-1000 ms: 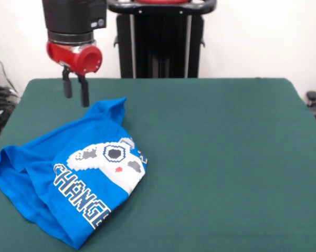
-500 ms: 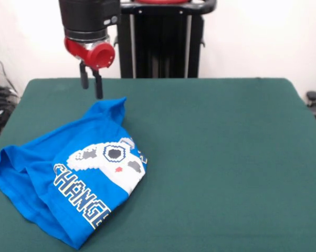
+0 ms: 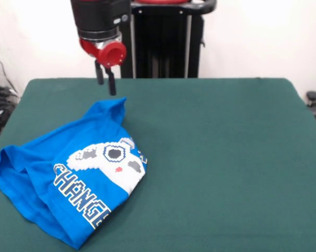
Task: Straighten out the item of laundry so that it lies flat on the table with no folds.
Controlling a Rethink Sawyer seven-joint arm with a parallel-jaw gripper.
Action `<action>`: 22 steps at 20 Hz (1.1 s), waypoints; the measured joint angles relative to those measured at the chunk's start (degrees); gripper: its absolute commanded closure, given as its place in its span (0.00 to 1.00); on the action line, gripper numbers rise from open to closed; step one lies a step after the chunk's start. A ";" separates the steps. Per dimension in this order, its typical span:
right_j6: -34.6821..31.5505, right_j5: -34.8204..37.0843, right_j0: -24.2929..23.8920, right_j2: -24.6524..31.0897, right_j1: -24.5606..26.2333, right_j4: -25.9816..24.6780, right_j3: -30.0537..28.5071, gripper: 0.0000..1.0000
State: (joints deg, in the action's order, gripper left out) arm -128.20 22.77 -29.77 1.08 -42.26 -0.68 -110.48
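The item of laundry [image 3: 58, 178], a bright blue T-shirt with a white pixel game-pad graphic and outlined block letters, lies crumpled on the left front part of the table [image 3: 216, 157]. Its right side is folded under and its far corner rises in a peak. My gripper [image 3: 105, 84] hangs above the table's far edge, just beyond and above that peak, apart from the cloth. It is open, with nothing between its two black fingers.
A black stand [image 3: 160, 39] rises behind the table's far edge, right of the gripper. Cables [image 3: 0, 105] hang off the left side and a dark object [image 3: 313, 97] sits past the right edge.
The gripper has moved to the right at about the same height. The shirt has not moved.
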 measured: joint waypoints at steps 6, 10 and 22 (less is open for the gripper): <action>0.00 -3.02 1.52 -0.95 0.41 1.46 -1.69 0.00; 0.00 -6.72 2.16 -1.10 0.42 1.46 -2.42 0.00; 0.00 -19.29 1.00 -1.10 2.91 1.48 -3.28 0.00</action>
State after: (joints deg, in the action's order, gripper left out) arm -128.20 3.47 -28.77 -0.02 -39.35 0.80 -113.76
